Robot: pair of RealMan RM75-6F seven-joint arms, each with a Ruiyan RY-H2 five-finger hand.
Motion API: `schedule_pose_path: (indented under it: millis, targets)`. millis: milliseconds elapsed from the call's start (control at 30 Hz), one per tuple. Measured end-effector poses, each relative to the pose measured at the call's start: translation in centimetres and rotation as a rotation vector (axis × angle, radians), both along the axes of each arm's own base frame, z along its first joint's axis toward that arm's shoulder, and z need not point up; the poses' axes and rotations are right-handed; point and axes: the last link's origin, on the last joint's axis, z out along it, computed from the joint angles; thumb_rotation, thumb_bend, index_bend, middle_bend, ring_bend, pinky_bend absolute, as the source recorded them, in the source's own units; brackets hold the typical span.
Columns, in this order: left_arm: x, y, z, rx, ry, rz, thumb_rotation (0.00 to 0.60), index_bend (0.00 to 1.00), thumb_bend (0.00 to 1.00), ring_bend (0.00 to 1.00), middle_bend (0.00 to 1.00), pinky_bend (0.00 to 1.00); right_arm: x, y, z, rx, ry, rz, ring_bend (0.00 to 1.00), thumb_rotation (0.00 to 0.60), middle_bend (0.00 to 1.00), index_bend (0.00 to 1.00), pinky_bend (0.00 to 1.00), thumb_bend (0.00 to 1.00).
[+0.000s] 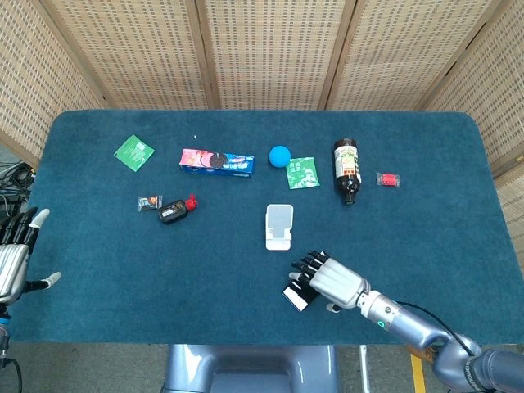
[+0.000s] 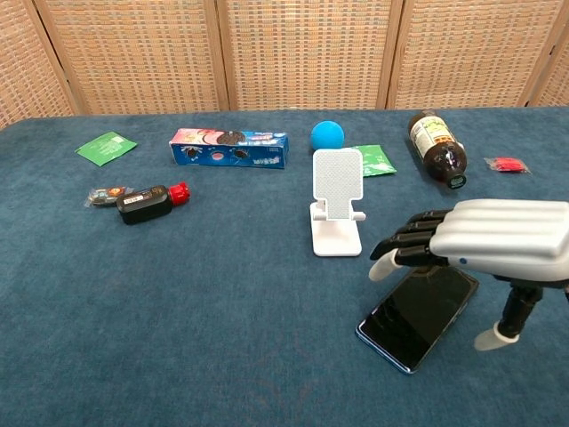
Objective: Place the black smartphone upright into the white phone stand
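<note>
The black smartphone (image 2: 413, 313) lies flat, screen up, on the blue table just right of and nearer than the white phone stand (image 2: 337, 206). In the head view only the phone's near end (image 1: 295, 297) shows under my hand, and the stand (image 1: 278, 226) is empty. My right hand (image 2: 484, 245) hovers over the phone's far end, fingers spread toward the stand, thumb hanging down at the phone's right side; it holds nothing. The same right hand (image 1: 329, 278) covers most of the phone from above. My left hand (image 1: 15, 258) stays at the table's left edge, fingers apart, empty.
Along the far side lie a green packet (image 1: 133, 151), a cookie box (image 1: 217, 161), a blue ball (image 1: 280, 155), a second green packet (image 1: 302, 173), a dark bottle (image 1: 346, 169) on its side and a small red item (image 1: 388, 178). A small black bottle with a red cap (image 1: 175, 210) lies at left.
</note>
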Motion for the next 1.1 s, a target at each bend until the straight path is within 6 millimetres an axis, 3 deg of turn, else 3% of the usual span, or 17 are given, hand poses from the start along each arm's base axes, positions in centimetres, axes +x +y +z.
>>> schedule_pose_path:
  millis: [267,867,967,1100]
  targets:
    - [-0.1,0.1,-0.1,-0.005,0.003,0.005,0.6,0.0,0.0,0.0,0.0,0.0,0.8,-0.6,-2.7,0.002,0.054,0.053,0.16,0.6,0.19,0.2,0.16,0.0]
    - [0.0,0.2,-0.3,-0.011,0.004,0.009,0.6,0.0,0.0,0.0,0.0,0.0,0.2,-1.2,-3.7,-0.008,0.129,0.08,0.21,0.6,0.25,0.25,0.16,0.0]
    - [0.0,0.2,-0.3,-0.01,0.003,0.011,0.6,0.0,0.0,0.0,0.0,0.0,-0.1,-1.4,-3.9,0.0,0.134,0.07,0.26,0.6,0.3,0.32,0.18,0.07]
    - [-0.1,0.2,-0.3,-0.01,0.001,0.012,0.6,0.0,0.0,0.0,0.0,0.0,-0.1,-1.5,-4.1,0.015,0.131,0.059,0.47,0.6,0.52,0.55,0.4,0.2]
